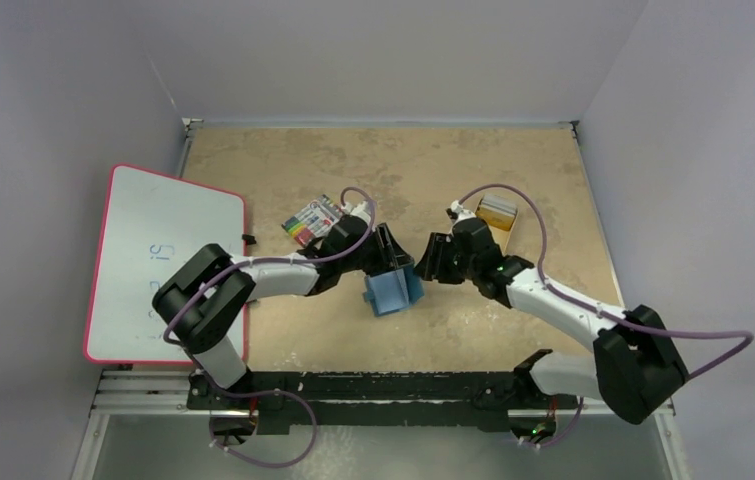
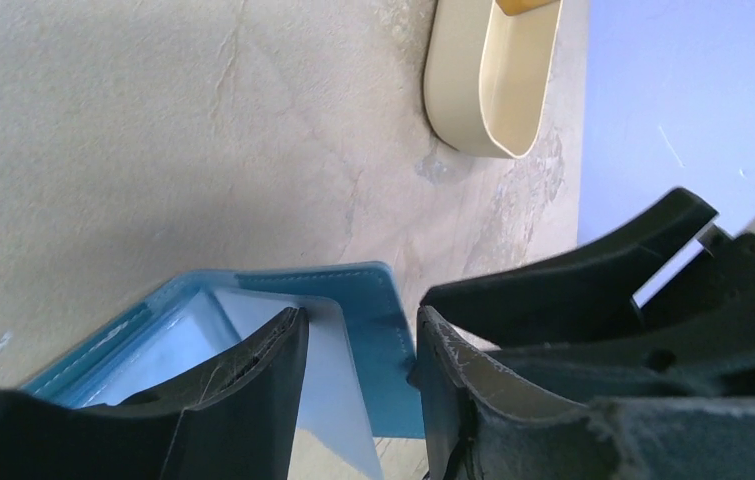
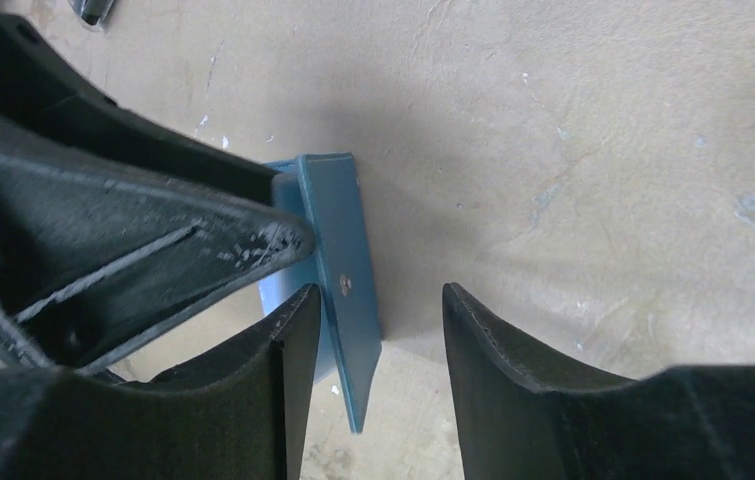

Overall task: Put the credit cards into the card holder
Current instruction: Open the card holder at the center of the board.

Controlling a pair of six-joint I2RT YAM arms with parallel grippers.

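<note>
One small teal-blue bifold card holder [image 1: 393,290] is standing open near the bench's middle. The left gripper [image 2: 360,318] is straddling one flap, seemingly steadying it; whether it is clamping I cannot tell. The right gripper [image 3: 378,300] is bracketing an upright panel, jaws apart.

From above, the blue marks on the pink-edged whiteboard [image 1: 193,300] at left are too small to read, and a tiny dark object [image 1: 250,238] beside it cannot be identified. In the left wrist view the top edge cuts off the shallow tan tray [image 2: 453,90] and the sliver of orange-yellow card [image 2: 528,5] in it. A black finger [image 2: 243,390] of the left gripper [image 2: 361,318] hides much of the teal-blue bifold wallet [image 2: 373,300], whose lower part runs past the bottom edge. In the right wrist view a small metallic thing [image 3: 93,8] at upper left is cropped.
</note>
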